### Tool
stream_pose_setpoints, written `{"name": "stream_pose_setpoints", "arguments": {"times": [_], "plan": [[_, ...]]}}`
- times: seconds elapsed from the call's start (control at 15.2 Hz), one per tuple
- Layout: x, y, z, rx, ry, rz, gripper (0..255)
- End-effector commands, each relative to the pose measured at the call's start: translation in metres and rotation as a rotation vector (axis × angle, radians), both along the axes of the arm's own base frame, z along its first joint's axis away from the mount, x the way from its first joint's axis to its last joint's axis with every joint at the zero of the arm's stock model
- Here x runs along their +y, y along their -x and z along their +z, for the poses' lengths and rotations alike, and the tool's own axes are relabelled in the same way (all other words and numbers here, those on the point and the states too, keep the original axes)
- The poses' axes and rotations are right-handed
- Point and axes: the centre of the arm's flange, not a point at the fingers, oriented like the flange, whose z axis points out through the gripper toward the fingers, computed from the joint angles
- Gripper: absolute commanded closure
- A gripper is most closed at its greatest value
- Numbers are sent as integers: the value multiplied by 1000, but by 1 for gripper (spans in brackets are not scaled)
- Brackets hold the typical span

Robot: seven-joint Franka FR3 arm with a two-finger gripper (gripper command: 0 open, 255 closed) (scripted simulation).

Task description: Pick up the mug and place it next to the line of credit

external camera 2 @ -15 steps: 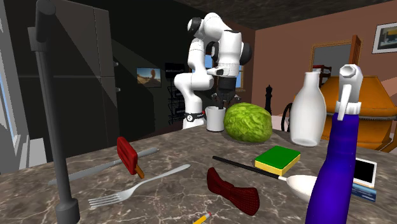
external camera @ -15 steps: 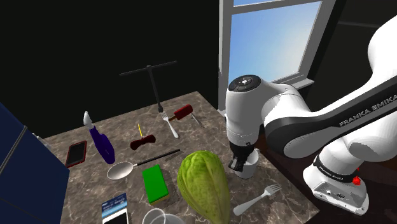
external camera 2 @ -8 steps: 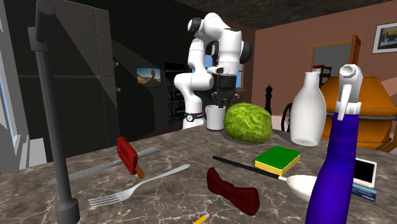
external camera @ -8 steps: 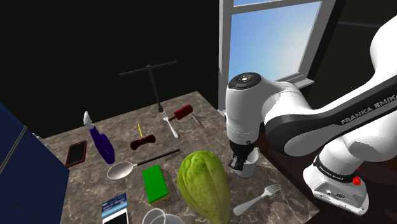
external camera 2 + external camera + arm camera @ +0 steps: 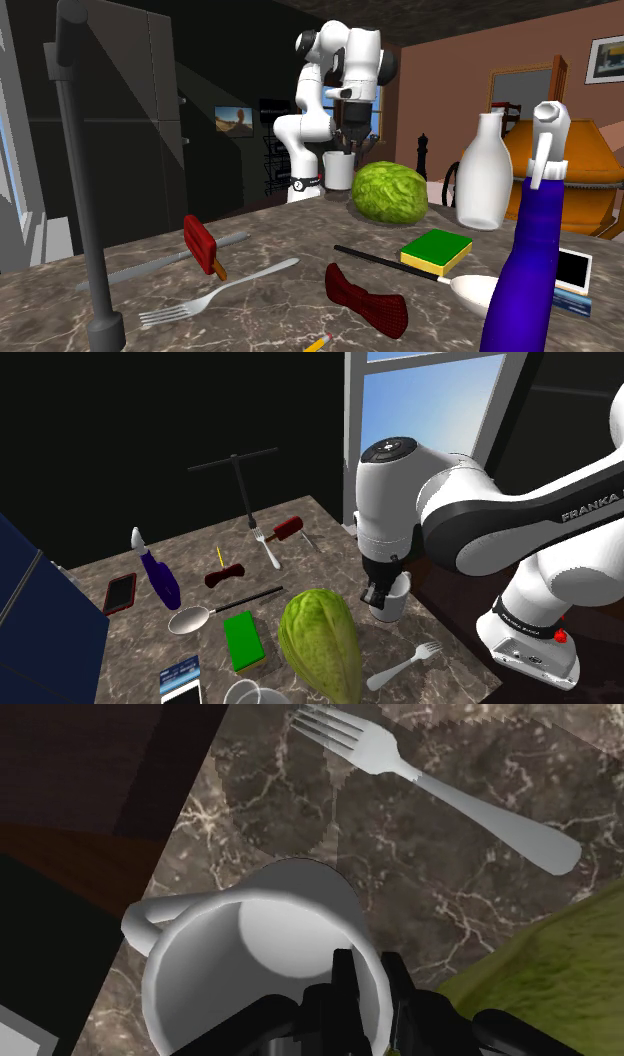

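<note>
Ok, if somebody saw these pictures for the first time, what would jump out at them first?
Probably the big white arm with its black fingers shut on the rim of a white mug, near the edge of the marble counter. Next, the large green leafy head right beside it, and the tall blue spray bottle looming at the second exterior view's right foreground.

The claw (image 5: pixel 377 592) clasps the rim of a white mug (image 5: pixel 394 606) near the marbled table's (image 5: pixel 135 647) edge at the shoulder view's right, just beside a big green cabbage (image 5: pixel 320 642). A silver fork (image 5: pixel 405 665) lies nearby.
</note>
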Motion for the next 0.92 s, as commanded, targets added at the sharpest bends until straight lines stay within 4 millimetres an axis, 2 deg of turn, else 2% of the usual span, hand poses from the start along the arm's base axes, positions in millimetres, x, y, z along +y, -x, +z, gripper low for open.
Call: {"name": "stream_pose_setpoints", "arguments": {"times": [0.0,0.86], "plan": [[0,0,10,0,0,0,255],[0,0,79,0,0,0,255]]}}
